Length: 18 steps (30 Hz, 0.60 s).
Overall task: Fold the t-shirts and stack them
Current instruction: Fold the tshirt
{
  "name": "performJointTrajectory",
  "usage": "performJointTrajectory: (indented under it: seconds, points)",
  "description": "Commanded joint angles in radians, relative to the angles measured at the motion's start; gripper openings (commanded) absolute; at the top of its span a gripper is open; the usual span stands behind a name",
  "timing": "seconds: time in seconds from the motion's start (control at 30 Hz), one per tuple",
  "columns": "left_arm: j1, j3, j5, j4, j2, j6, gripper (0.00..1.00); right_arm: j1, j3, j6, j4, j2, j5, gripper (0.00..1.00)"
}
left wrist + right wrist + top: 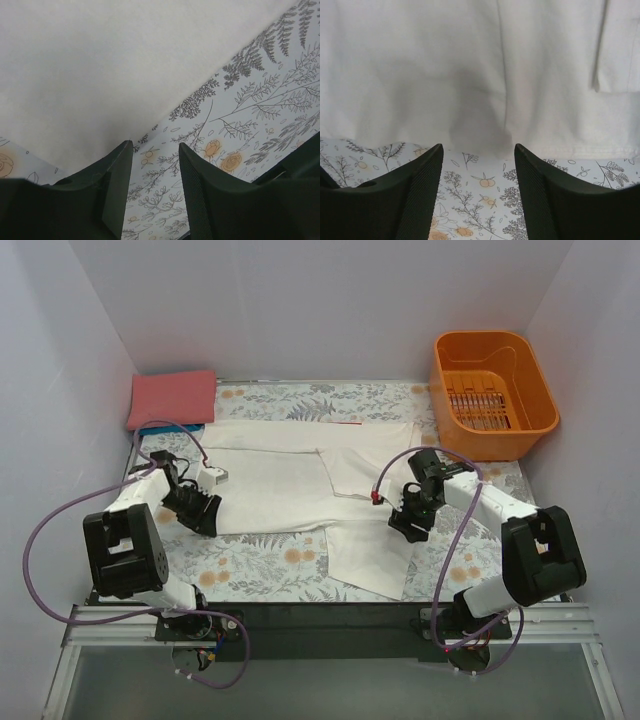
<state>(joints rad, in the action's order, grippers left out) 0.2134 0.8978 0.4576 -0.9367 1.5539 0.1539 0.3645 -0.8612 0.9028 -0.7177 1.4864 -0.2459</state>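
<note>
Your left tool [155, 147] and right tool [477, 150] gape empty at the edges of the white shirt [290, 490], spread mid-frame on the bench [260, 565] — likely light, limp cloth, so pinch the hem.

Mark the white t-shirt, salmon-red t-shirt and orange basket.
white t-shirt [270, 480], top external view, middle of spread cloth.
salmon-red t-shirt [172, 398], top external view, centre of cloth.
orange basket [495, 445], top external view, near wall.
</note>
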Motion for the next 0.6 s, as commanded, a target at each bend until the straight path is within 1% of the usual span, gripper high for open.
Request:
performJointTrajectory:
  seconds: [0.0, 0.17, 0.33, 0.43, 0.57]
  points:
    - [0.003, 0.039, 0.038, -0.059, -0.098, 0.09, 0.41, 0.034, -0.007, 0.073, -0.106, -0.066, -0.067, 0.68]
    - [0.003, 0.064, 0.041, -0.073, -0.101, 0.104, 0.42, 0.12, 0.031, 0.085, -0.14, -0.109, -0.075, 0.68]
    - [0.004, 0.07, 0.046, -0.059, -0.097, 0.088, 0.43, 0.218, 0.042, 0.012, -0.172, -0.11, -0.098, 0.66]
    - [0.004, 0.066, 0.039, -0.039, -0.103, 0.081, 0.43, 0.255, 0.065, -0.005, -0.157, -0.094, -0.092, 0.67]
    - [0.007, 0.049, 0.032, -0.007, -0.12, 0.098, 0.45, 0.266, 0.091, -0.039, -0.097, -0.071, -0.05, 0.66]
